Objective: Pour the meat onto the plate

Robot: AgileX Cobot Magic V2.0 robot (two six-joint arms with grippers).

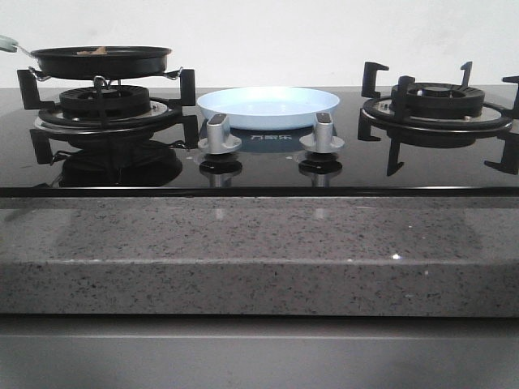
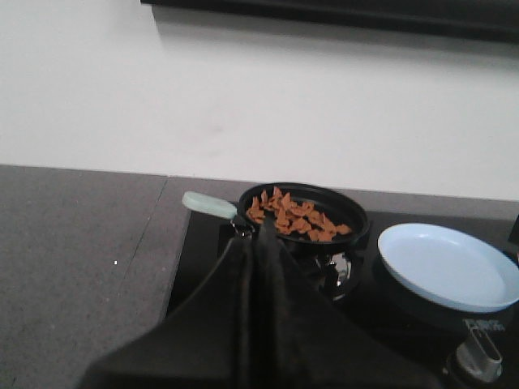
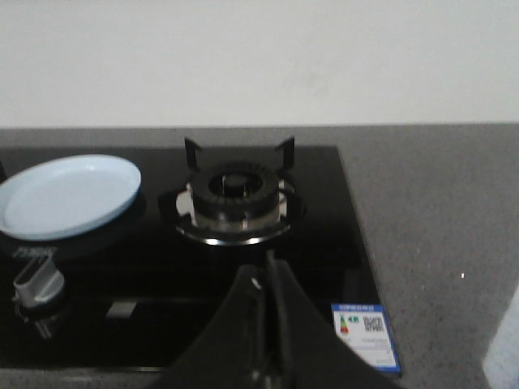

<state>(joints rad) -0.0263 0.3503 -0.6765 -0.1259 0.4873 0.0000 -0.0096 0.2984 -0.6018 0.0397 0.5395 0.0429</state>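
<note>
The meat (image 2: pixel 296 220) lies as a loose heap of reddish-brown pieces inside the black frying pan (image 2: pixel 306 211), spread across the pan floor. The pan sits on the left burner (image 1: pixel 105 104) of the glass hob (image 1: pixel 259 166), its pale handle (image 2: pixel 208 205) pointing away from the plate. The plate (image 1: pixel 268 107) rests flat on the hob between the 2 burners, just behind the 2 silver knobs (image 1: pixel 220 134), holding nothing. The right burner (image 3: pixel 235 194) carries no cookware. The left gripper (image 2: pixel 258 243) hangs short of the pan, its fingers pressed together on nothing. The right gripper (image 3: pixel 266 279) hangs near the right burner, fingers likewise together with nothing between them. A printed label (image 3: pixel 366 328) is stuck at the hob's corner.
</note>
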